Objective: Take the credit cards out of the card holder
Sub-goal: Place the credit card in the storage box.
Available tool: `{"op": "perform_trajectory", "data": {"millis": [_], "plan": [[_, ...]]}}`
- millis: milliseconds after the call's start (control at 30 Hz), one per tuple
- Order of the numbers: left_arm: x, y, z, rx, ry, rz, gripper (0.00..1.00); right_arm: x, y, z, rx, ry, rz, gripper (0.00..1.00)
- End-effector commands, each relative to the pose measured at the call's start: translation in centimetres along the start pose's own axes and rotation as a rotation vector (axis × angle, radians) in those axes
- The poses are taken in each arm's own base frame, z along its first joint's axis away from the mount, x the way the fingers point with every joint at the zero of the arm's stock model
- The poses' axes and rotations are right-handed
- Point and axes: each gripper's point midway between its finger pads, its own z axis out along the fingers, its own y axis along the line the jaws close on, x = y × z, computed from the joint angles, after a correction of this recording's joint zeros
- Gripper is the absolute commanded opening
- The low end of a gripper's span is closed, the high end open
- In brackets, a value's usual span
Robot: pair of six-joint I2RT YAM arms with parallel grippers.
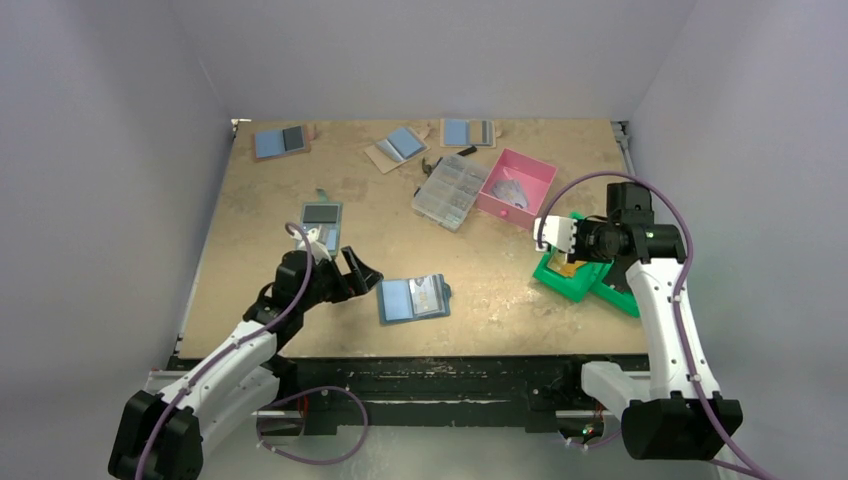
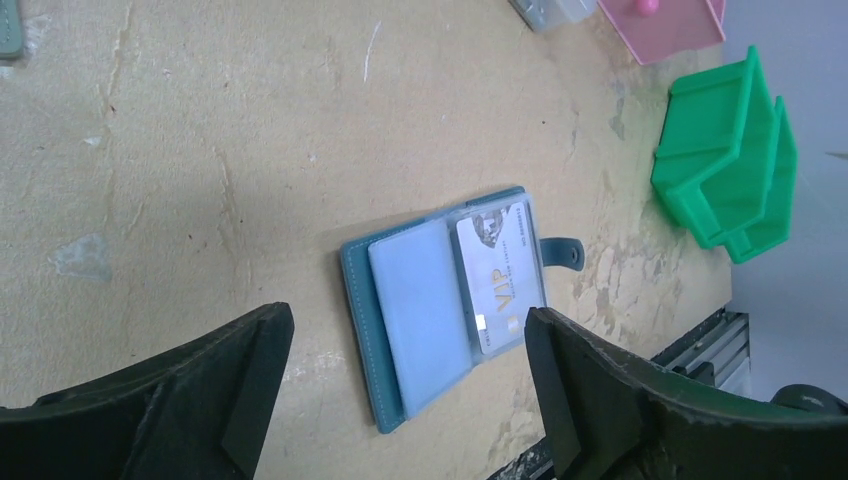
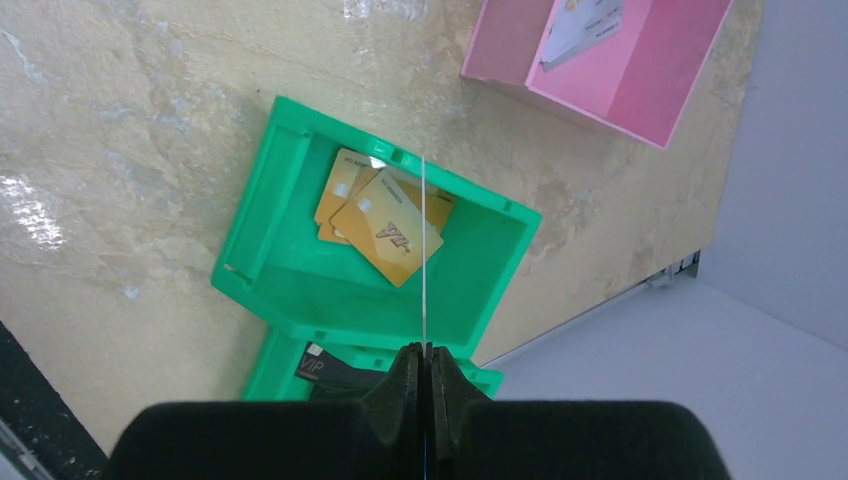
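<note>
The card holder (image 1: 413, 298) lies open and flat on the table, one blue half and one grey half, with a teal edge. In the left wrist view the card holder (image 2: 420, 320) shows a pale VIP credit card (image 2: 500, 280) in its right sleeve. My left gripper (image 1: 360, 272) hovers just left of it, open and empty; the left gripper (image 2: 408, 332) has its jaws wide, framing the holder from above. My right gripper (image 3: 424, 352) is shut on a thin credit card (image 3: 424, 250) seen edge-on, above a green bin (image 3: 250, 230).
Gold cards (image 3: 385, 225) lie in the green bin (image 1: 562, 272); a black VIP card (image 3: 320, 368) lies in a second green bin. A pink box (image 1: 517, 185), a clear organiser (image 1: 450, 190) and other blue holders (image 1: 322, 222) (image 1: 280, 140) (image 1: 398, 147) (image 1: 468, 132) lie further back.
</note>
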Motion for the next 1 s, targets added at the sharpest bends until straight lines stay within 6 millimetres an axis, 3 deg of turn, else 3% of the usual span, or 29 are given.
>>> {"op": "perform_trajectory", "data": {"millis": [0, 367, 567, 800, 967], "plan": [[-1.1, -0.5, -0.4, -0.019, -0.009, 0.005, 0.95, -0.2, -1.4, -0.1, 0.065, -0.012, -0.118, 0.00], [-1.6, -0.4, -0.6, -0.035, -0.033, 0.007, 0.99, 2.9, -2.2, 2.6, 0.066, 0.138, -0.317, 0.00], [-1.7, -0.3, -0.5, -0.037, -0.034, 0.014, 0.99, 4.2, -0.9, 3.8, 0.002, 0.190, -0.416, 0.00], [-1.6, -0.5, -0.6, -0.028, -0.031, 0.014, 0.99, 5.4, 0.8, 6.8, -0.043, 0.213, -0.522, 0.00], [-1.6, -0.5, -0.7, -0.025, -0.036, 0.010, 0.99, 5.9, -0.1, 8.2, -0.006, 0.238, -0.578, 0.00]]}}
